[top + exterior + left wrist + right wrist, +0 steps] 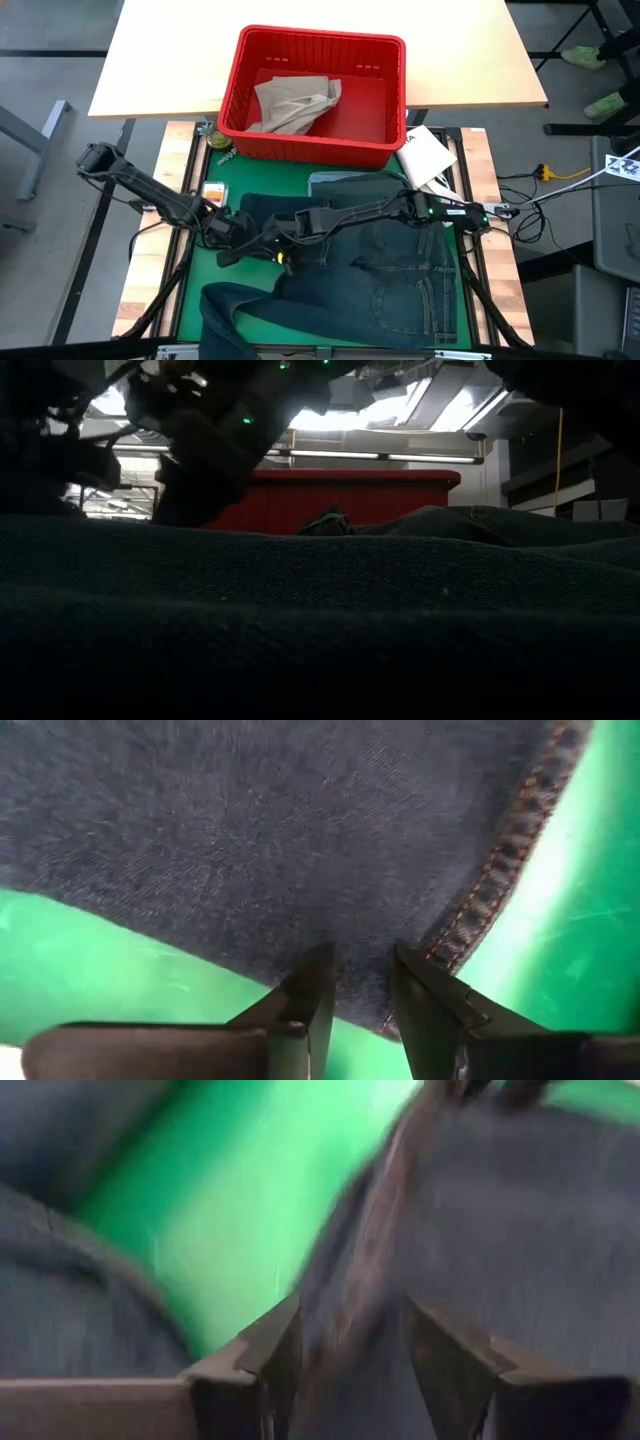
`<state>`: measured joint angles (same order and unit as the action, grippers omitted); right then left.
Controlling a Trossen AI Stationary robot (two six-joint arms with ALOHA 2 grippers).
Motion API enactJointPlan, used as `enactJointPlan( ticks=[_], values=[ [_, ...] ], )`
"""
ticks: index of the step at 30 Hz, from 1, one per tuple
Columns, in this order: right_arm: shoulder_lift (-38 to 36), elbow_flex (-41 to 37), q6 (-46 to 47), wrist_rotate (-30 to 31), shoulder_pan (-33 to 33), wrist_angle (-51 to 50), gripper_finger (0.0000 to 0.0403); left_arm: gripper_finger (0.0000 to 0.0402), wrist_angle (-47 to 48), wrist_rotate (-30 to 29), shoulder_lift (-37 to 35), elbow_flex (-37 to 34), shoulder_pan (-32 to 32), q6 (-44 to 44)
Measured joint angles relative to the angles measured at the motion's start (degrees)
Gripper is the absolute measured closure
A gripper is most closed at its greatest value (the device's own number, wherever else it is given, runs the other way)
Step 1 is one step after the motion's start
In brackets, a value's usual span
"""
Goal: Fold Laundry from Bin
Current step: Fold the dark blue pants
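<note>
Two grippers are working the jeans (390, 270) spread on the green mat, near the bin (312, 95) (khaki trousers (290, 105) inside). Left gripper (358, 990) fingers are apart over the denim hem; right gripper (350, 1340) fingers are straddling a fold. Next: lifting together, folding.

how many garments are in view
3: tan trousers in the red bin, jeans spread on the green mat, a light blue piece under them. More may be hidden.
</note>
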<state>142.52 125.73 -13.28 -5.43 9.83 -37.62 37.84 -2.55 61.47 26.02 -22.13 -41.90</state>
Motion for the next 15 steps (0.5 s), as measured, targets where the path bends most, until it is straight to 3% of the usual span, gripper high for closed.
enactJointPlan(
  ticks=[4, 9, 15],
  values=[
    [-0.08, -0.07, -0.27, 4.20, 1.78, -11.07, 0.0228, 0.0318, -2.53, -0.09, -0.07, -3.03, -0.02, -0.34],
    [-0.22, -0.85, 0.83, 15.28, 4.48, -18.79, 0.0228, 0.0326, -3.08, -0.12, -0.26, -4.81, -0.04, -1.61],
    [-0.26, -0.79, 0.86, 16.55, 5.31, -20.28, 0.0228, 0.0332, -2.69, 0.17, -0.10, -4.33, 0.00, -1.57]
  ],
)
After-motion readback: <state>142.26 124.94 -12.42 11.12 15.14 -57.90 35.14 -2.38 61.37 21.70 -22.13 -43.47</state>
